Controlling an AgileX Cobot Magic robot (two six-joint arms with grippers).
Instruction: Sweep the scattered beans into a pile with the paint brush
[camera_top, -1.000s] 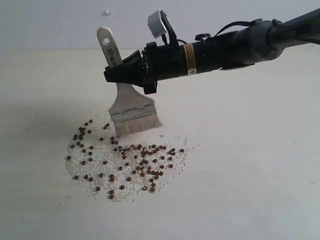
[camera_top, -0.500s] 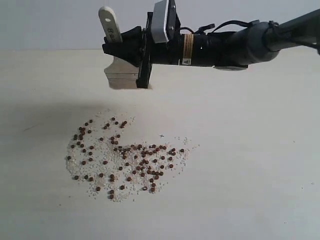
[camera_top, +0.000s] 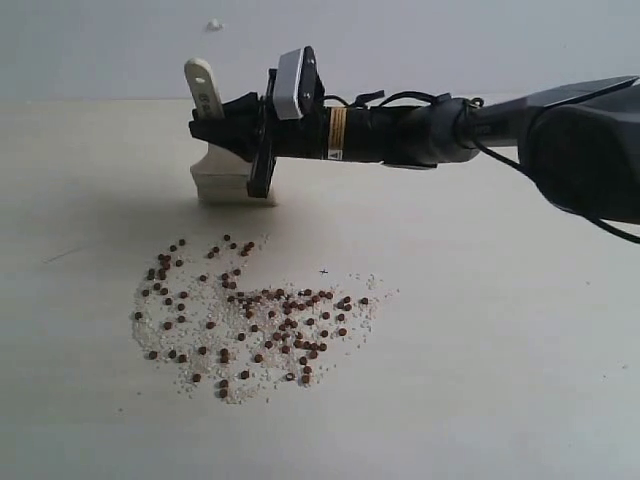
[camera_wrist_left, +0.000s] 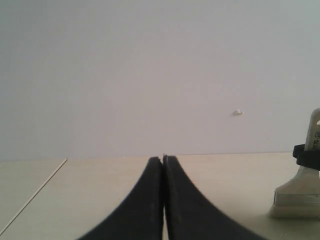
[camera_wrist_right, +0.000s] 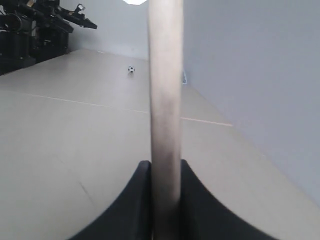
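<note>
1. Right fingers (camera_top: 232, 130): closed most of the way, clamped on the wooden handle of the paint brush (camera_top: 224, 184). The right wrist view shows the handle pinched between them.
2. Paint brush: held with its handle end up and its bristles pointing down, beyond the far edge of the spread and clear of it. We cannot tell whether the bristles touch the bench (camera_top: 480, 360).
3. Left fingers (camera_wrist_left: 159, 172): fully closed, holding nothing and parked well away from the work. The brush head shows only at the edge of that wrist view.
4. Beans (camera_top: 250, 320): lying loose on the bench as a broad, flat patch mixed with whitish grains.
   - A denser band runs through the middle.
   - Stragglers sit at the near and left margins.
   - A small cluster lies at the far side, nearest the brush.
5. Pile: we see no compact heap, only the spread-out patch.
6. Done, in our judgement: the brush is picked up and brought to the far side of the patch.
7. Left, in our judgement: nearly all the sweeping, drawing each margin inward until the beans form one tight heap.
</note>
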